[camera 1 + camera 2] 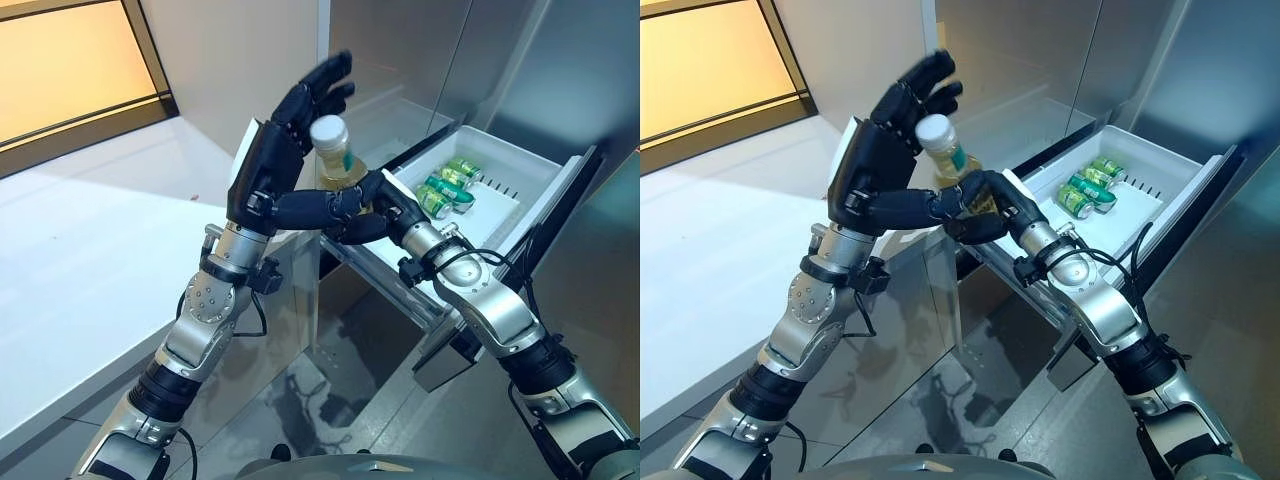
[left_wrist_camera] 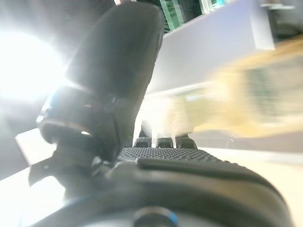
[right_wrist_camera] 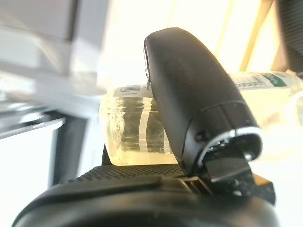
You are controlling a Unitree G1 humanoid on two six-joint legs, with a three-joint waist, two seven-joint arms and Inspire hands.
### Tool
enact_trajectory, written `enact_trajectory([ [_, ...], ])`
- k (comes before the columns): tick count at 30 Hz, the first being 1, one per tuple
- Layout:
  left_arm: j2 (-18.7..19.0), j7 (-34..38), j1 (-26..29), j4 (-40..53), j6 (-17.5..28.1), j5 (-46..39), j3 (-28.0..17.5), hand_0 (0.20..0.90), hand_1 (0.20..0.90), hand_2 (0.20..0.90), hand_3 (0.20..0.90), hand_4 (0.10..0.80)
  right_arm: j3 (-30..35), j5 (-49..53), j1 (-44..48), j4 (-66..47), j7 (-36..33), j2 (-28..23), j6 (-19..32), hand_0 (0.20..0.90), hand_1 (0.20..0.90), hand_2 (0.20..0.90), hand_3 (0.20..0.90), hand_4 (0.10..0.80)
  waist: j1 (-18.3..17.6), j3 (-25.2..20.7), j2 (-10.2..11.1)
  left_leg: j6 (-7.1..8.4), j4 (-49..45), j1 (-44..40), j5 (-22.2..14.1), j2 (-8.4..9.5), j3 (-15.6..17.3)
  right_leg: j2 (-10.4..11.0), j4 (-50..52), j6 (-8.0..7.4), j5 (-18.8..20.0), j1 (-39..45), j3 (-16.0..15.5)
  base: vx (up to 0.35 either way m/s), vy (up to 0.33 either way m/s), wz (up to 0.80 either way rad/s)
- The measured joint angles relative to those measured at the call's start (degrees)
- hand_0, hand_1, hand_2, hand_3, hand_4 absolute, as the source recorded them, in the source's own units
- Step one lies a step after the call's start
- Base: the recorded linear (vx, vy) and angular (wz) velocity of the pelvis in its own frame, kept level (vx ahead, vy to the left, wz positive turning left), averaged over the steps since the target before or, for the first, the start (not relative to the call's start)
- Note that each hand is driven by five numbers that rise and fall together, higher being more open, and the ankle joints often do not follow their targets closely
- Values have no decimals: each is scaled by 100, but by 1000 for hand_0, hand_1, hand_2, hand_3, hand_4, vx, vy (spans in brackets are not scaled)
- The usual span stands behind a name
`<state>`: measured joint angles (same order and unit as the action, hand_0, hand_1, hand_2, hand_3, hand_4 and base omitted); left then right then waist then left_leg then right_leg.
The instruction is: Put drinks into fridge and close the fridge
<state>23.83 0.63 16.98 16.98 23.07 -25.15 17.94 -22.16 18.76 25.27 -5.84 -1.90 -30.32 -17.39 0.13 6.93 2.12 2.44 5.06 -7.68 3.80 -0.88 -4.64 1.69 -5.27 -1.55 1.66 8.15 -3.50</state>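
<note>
A clear bottle (image 1: pixel 333 160) of pale yellow drink with a white cap stands upright over the near left corner of the open white fridge drawer (image 1: pixel 520 165). My right hand (image 1: pixel 385 212) is shut on its lower part; in the right wrist view the thumb (image 3: pixel 189 94) lies across the bottle (image 3: pixel 128 123). My left hand (image 1: pixel 275 160) is open beside the bottle, fingers spread upward behind the cap and thumb stretched out below it. In the left wrist view the bottle (image 2: pixel 255 104) shows past the thumb (image 2: pixel 113 71). Green cans (image 1: pixel 448 186) lie in the drawer.
A white counter (image 1: pixel 90 240) runs along the left, under a window (image 1: pixel 60 70). The steel fridge front (image 1: pixel 600 230) stands behind the drawer. A dark shiny floor (image 1: pixel 330 400) lies below the drawer.
</note>
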Motion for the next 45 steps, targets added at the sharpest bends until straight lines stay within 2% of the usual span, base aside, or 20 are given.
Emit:
enact_trajectory([
  [7, -72, -290, 3, 142, 0, -226, -14, 900, 900, 900, 900, 800, 3, -200, -45, 335, -195, -2, -42, 300, 300, 300, 200, 100, 0, 33, -51, 0, 0, 0, 0, -3, -8, -2, -1, 0, 0, 2, -7, 0, 0, 0],
  [10, -138, -533, 3, 142, -136, -664, -20, 900, 900, 900, 900, 800, 17, -495, -45, 340, -332, -8, -6, 300, 300, 300, 200, 100, 44, 59, -93, 0, 0, -2, 0, -1, -20, -1, -1, 0, 0, 11, -18, 25, -1, 1],
  [13, -214, -747, -10, 138, -502, -1131, -22, 900, 900, 900, 900, 800, 159, -662, -45, 421, -493, -28, 85, 300, 300, 300, 200, 100, 140, 79, -125, 0, 0, -3, 0, 0, -28, -2, 0, 0, 0, 14, -24, 27, -3, 1],
  [17, -283, -1134, -91, -81, -1319, -2111, -35, 900, 900, 900, 900, 800, 512, -923, -38, 795, -924, -133, 373, 300, 300, 300, 200, 100, 326, 99, -158, -1, 0, 2, 1, 8, -62, 4, 0, 0, -2, 29, -57, 45, -4, 4],
  [20, -289, -1553, -537, -495, -2046, -3024, -58, 900, 900, 900, 900, 800, 657, -972, 59, 1279, -1197, -545, 457, 300, 300, 300, 200, 100, 437, 111, -178, -6, 0, 25, 9, 20, -148, 15, -1, -5, -9, 45, -159, 47, 10, 13],
  [24, -280, -1795, -1184, -981, -2560, -3621, -56, 900, 900, 900, 900, 800, 958, -865, 353, 2477, -1448, -943, 477, 300, 300, 300, 200, 100, 503, 195, -235, -20, 1, 28, 45, 35, -312, 49, -2, -25, -35, 128, -334, 53, 13, 24],
  [27, -153, -2023, -1541, -1026, -2638, -3717, -58, 900, 900, 900, 900, 800, 1077, -809, 591, 3483, -1620, -1234, 500, 300, 300, 300, 200, 100, 616, 263, -306, -34, 2, 60, 83, 90, -441, 84, -2, -40, -44, 157, -481, 44, 6, 24],
  [32, 24, -2293, -1573, -1021, -2719, -3831, -106, 900, 900, 900, 900, 800, 1095, -693, 599, 4382, -1654, -1372, 495, 300, 300, 300, 200, 100, 680, 268, -314, -33, 2, 144, 144, 106, -655, 108, -3, -56, -62, 175, -663, 72, -15, 22],
  [37, 266, -2514, -1597, -1175, -3442, -3749, -7, 900, 900, 900, 900, 800, 1092, -648, 617, 4891, -1500, -1371, 484, 300, 300, 300, 200, 100, 790, 271, -320, -41, 3, 138, 168, 130, -720, 126, -4, -71, -73, 214, -732, 85, -13, 8],
  [38, 320, -2523, -1613, -1249, -3474, -3673, 45, 900, 900, 900, 900, 800, 1088, -648, 621, 4932, -1462, -1370, 484, 300, 300, 300, 200, 100, 790, 274, -325, -42, 3, 141, 172, 148, -735, 128, -4, -72, -73, 215, -749, 60, -7, 9],
  [42, 486, -2569, -1742, -2009, -3583, -3184, 279, 900, 900, 900, 900, 800, 1085, -645, 756, 5284, -1199, -1371, 453, 300, 300, 300, 200, 100, 778, 336, -427, -60, 4, 155, 197, 192, -798, 153, -5, -81, -78, 231, -807, 37, -11, 8],
  [45, 611, -2577, -1936, -2762, -3501, -2701, 446, 900, 900, 900, 900, 800, 990, -640, 965, 5763, -930, -1371, 384, 300, 300, 300, 200, 100, 789, 408, -518, -59, 2, 217, 214, 193, -823, 153, -3, -82, -77, 177, -828, -89, -38, 4],
])
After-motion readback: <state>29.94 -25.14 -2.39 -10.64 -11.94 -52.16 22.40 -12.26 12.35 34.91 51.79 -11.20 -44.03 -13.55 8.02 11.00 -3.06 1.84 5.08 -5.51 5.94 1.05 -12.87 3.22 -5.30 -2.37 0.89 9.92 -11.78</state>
